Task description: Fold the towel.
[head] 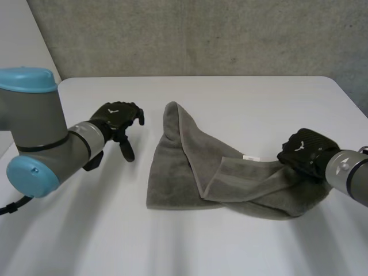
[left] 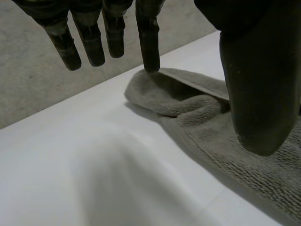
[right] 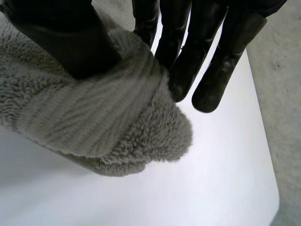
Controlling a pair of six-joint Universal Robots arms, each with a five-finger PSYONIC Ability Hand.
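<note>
A grey towel (head: 195,167) lies rumpled and partly folded over itself in the middle of the white table (head: 241,98). My right hand (head: 305,150) is at the towel's right end. In the right wrist view its thumb (right: 61,37) and fingers (right: 188,56) pinch a bunched corner of the towel (right: 103,122). My left hand (head: 118,122) hovers to the left of the towel, apart from it, with fingers (left: 89,37) straight and spread. Beyond those fingertips lies the towel's far end (left: 188,101).
The table's right edge (right: 270,155) runs close to my right hand. A grey wall (head: 201,34) stands behind the table. Bare tabletop (head: 172,241) stretches in front of the towel.
</note>
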